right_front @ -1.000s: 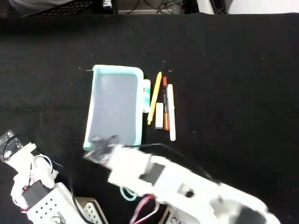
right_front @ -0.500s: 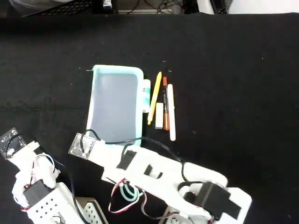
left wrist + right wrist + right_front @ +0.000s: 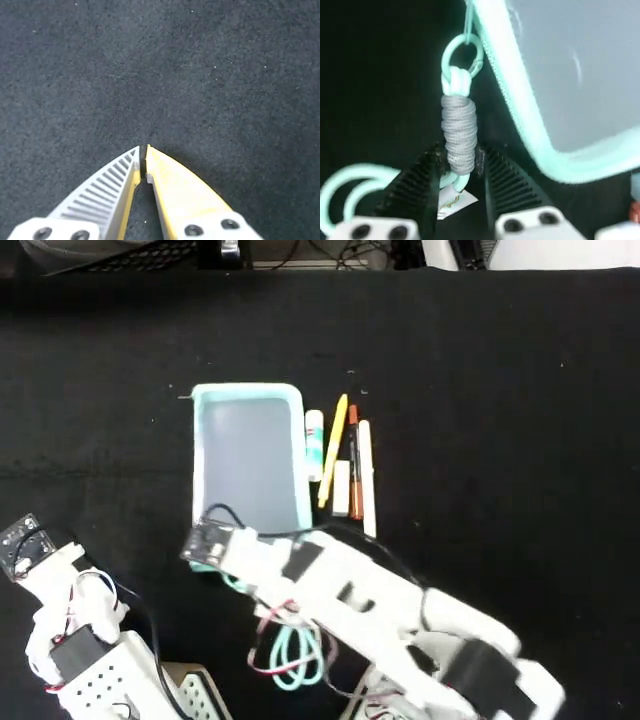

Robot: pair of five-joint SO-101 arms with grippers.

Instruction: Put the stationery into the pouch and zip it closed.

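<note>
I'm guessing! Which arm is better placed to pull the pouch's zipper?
Right: the right gripper is shut on the pouch's zipper pull cord; the left gripper sits shut over bare table.

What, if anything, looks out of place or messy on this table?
Nothing looks spilled or broken. The stationery lies in a tidy row beside the pouch, not in it, while the right gripper is shut on the pouch's cord. That looks like unfinished work rather than a fault.
</note>
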